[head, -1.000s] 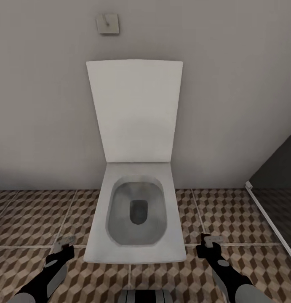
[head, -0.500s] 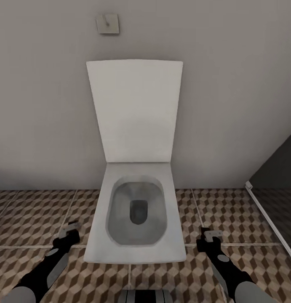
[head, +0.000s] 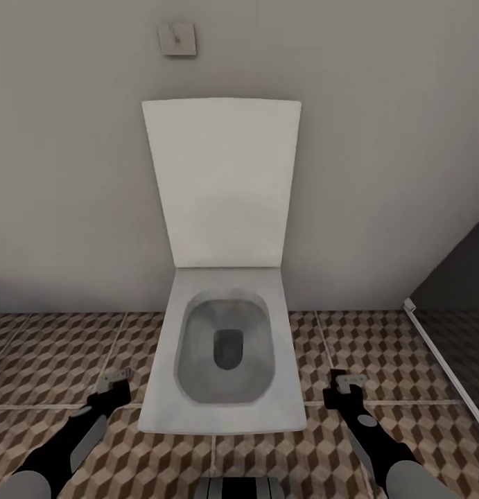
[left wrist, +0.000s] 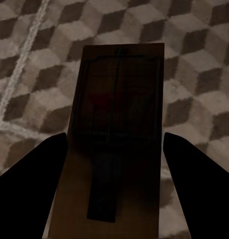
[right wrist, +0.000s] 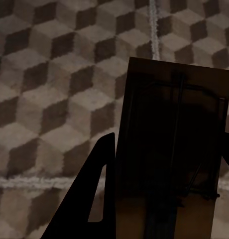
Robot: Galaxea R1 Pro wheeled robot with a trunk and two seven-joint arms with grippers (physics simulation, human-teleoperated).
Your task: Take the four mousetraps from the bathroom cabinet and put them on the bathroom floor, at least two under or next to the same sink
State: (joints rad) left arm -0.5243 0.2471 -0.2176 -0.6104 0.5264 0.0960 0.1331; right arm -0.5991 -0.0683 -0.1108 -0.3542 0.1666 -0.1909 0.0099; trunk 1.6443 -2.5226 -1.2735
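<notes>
I am pushing my left gripper with its mousetrap up and rightward in the frame; my right gripper is rising slightly.

A white toilet stands against the plain grey wall, its rectangular lid raised upright and leaning back on that wall — the grey oval bowl lies open below it. High on the wall, above the lid's left corner, sits a small square grey plate with a hook. At the right edge a dark panel runs out from the wall, with a pale strip along its foot.
</notes>
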